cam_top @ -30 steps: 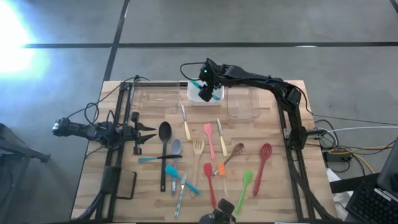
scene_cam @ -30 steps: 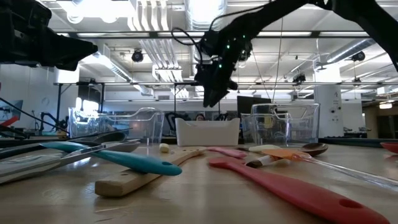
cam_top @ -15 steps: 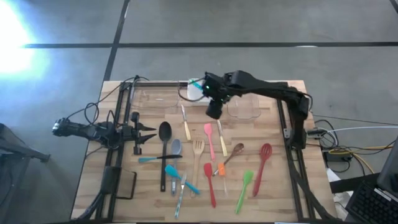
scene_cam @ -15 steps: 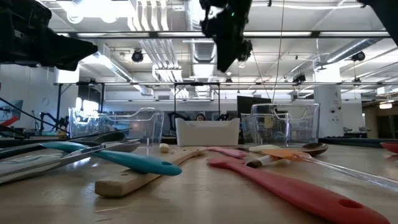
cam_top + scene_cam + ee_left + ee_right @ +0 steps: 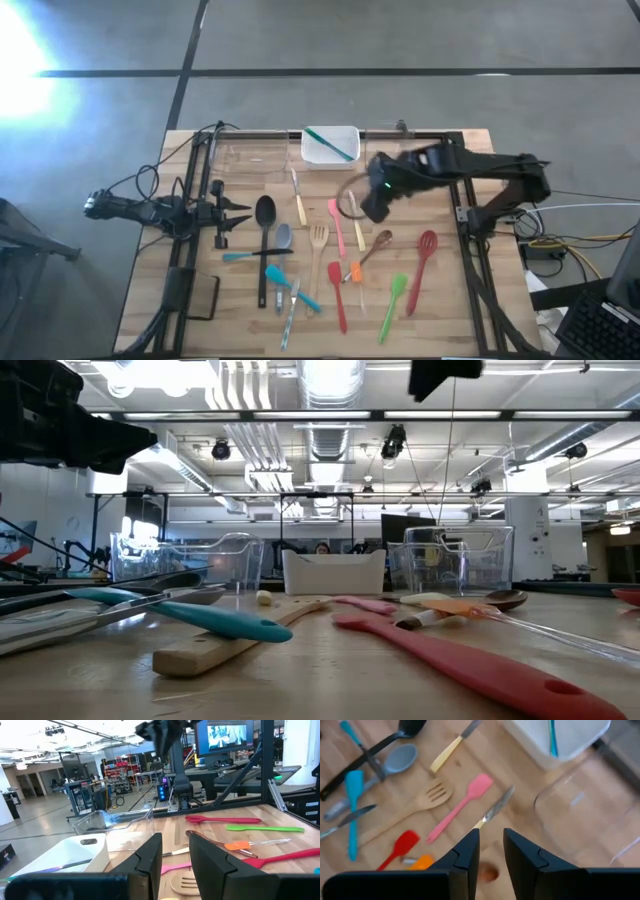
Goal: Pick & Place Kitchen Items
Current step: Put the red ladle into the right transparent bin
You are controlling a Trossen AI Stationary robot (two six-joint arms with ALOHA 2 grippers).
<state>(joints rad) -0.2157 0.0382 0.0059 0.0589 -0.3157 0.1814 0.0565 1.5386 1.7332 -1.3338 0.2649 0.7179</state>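
Overhead, table-level, two wrist views

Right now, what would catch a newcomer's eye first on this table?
A bright scatter of long-handled utensils covers the wooden table: a pink spatula, a wooden fork, a green spatula. The right gripper, fingers apart and empty, hovers above them. Behind, a white rectangular tub holds one teal utensil.

Pale planked wood table (image 5: 440, 300), clear glossy plastic tub (image 5: 455, 560), matt white tub (image 5: 322, 155), wooden fork (image 5: 318, 255)
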